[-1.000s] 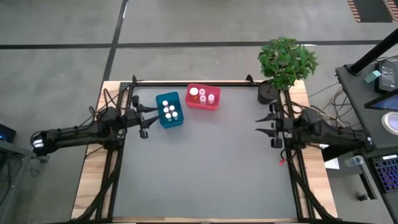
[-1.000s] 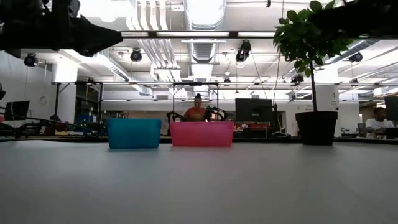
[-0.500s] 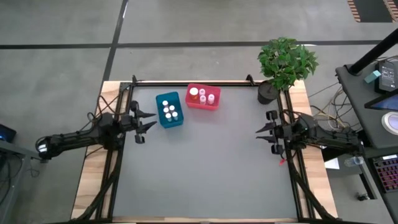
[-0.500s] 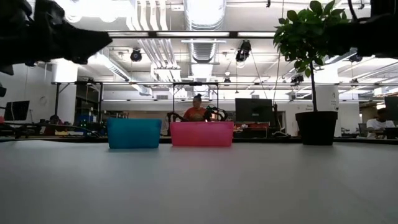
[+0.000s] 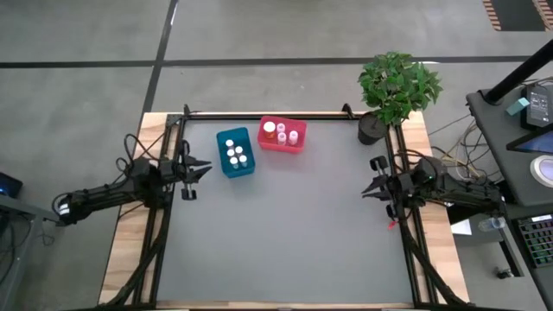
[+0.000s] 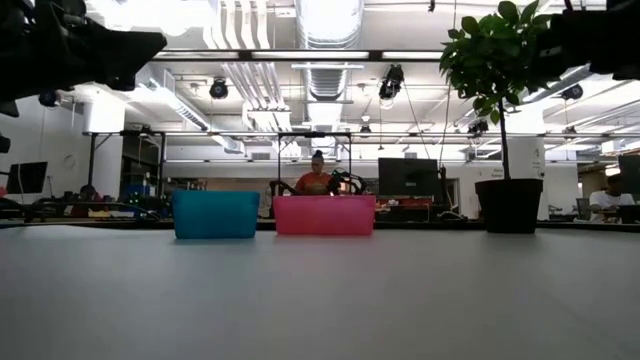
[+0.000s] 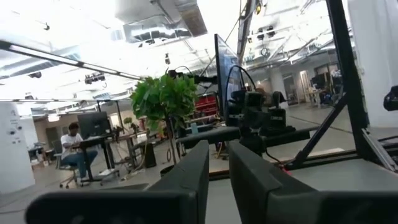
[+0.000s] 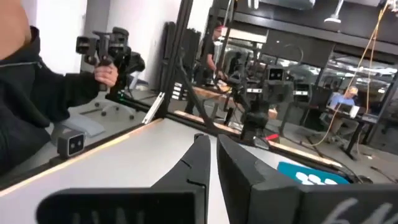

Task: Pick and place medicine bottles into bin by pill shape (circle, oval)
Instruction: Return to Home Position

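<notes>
Several white-capped bottles (image 5: 235, 153) stand in the teal bin (image 5: 243, 172). An orange bottle (image 5: 270, 130) and three white-capped ones (image 5: 291, 136) stand in the pink bin (image 5: 286, 149). Both bins sit at the table's far side and show side by side in the low view, teal (image 6: 215, 214) and pink (image 6: 324, 215). My left gripper (image 5: 199, 169) hovers at the table's left edge, slightly open and empty (image 7: 219, 155). My right gripper (image 5: 366, 188) hovers at the right edge, shut and empty (image 8: 213, 146).
A potted plant (image 5: 396, 82) stands at the far right corner, its black pot (image 6: 510, 205) on the table. The grey table top (image 5: 285, 233) lies between the arms. A person's arm (image 8: 37, 93) shows beyond the table's edge in the right wrist view.
My left gripper has drawn back toward the table's left edge, and my right gripper toward the right edge. The bins and bottles have stayed in place.
</notes>
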Robot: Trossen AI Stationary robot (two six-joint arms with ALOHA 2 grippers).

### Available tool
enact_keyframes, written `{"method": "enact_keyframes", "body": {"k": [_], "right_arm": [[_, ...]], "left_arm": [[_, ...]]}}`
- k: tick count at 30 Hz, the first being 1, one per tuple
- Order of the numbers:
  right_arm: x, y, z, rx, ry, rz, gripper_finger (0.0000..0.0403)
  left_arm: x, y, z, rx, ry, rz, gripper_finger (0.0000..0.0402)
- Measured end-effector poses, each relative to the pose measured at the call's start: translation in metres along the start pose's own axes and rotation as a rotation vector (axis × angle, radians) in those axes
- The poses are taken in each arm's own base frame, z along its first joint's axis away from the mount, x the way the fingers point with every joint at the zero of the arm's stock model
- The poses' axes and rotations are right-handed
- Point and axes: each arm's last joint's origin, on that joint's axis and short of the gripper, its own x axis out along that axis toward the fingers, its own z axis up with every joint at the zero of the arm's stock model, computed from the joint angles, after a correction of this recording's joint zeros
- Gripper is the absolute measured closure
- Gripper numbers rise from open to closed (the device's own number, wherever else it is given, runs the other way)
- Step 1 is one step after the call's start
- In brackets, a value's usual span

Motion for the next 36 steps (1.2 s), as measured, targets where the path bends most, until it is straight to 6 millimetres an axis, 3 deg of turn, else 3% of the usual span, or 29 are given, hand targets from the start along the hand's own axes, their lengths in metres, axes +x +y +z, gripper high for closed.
{"method": "enact_keyframes", "body": {"k": [28,32,36], "right_arm": [[0.000,0.000,-0.002,0.013,0.004,-0.011,0.0394],[0.000,-0.005,0.001,0.092,-0.009,-0.163,0.0394],[-0.001,-0.012,0.004,0.147,-0.007,-0.389,0.0394]], "left_arm": [[0.000,-0.001,-0.005,-0.023,0.049,-0.013,0.0371],[0.002,0.005,-0.001,-0.162,0.068,0.166,0.0371],[0.011,0.008,0.008,-0.134,0.096,0.161,0.0385]]}}
